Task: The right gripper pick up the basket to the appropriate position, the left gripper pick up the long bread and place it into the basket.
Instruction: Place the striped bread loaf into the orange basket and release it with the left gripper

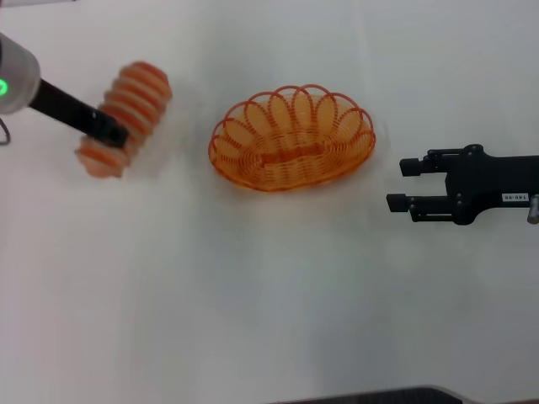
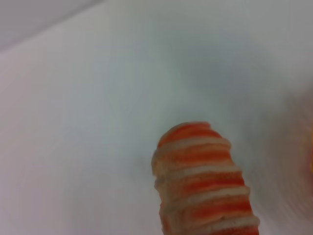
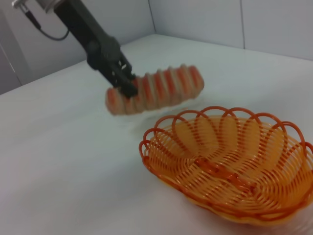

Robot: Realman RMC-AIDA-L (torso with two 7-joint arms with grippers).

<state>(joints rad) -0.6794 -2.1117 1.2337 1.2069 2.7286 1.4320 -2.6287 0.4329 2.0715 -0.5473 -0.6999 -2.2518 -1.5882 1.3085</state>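
Observation:
The orange wire basket (image 1: 290, 139) (image 3: 230, 161) rests on the white table near the middle, with nothing in it. To its left, the long bread (image 1: 126, 114) (image 3: 156, 88) (image 2: 203, 186), striped orange and cream, hangs tilted above the table. My left gripper (image 1: 109, 130) (image 3: 124, 78) is shut on it near its lower end. My right gripper (image 1: 402, 185) stands open to the right of the basket, a short gap away, fingers pointing at it and holding nothing.
The white table (image 1: 253, 295) spreads around the basket on every side. A dark edge (image 1: 379, 396) shows at the table's near side. Pale wall panels (image 3: 205, 19) stand behind the table.

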